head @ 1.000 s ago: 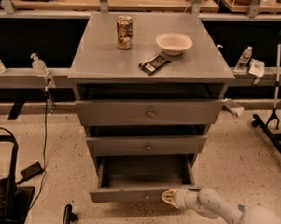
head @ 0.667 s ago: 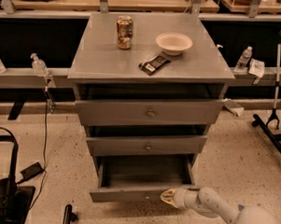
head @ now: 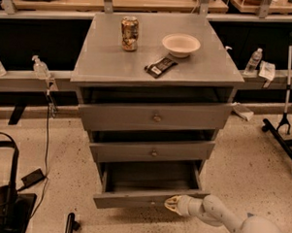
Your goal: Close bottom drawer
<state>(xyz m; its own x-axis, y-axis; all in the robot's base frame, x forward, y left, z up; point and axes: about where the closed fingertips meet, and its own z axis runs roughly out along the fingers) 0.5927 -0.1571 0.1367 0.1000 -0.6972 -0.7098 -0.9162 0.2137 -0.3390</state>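
The bottom drawer (head: pixel 132 198) is the lowest of three grey drawers in the metal cabinet (head: pixel 155 65). It is pulled out, and its dark inside shows from above. Its knob shows just left of my gripper. My gripper (head: pixel 172 204) comes in from the lower right on a white arm (head: pixel 219 216). Its cream-coloured tip rests against the right half of the drawer's front panel. The middle drawer (head: pixel 151 151) and the top drawer (head: pixel 155 117) stand a little way out above it.
A can (head: pixel 129 33), a white bowl (head: pixel 180 44) and a dark snack bar (head: pixel 160 66) lie on the cabinet top. A black bag (head: pixel 4 199) and cable lie on the floor at left. A black stand base (head: pixel 281 134) is at right. Bottles (head: pixel 254 60) stand on the shelf behind.
My gripper has edged slightly left along the drawer front. The drawer stands about as far out as before.
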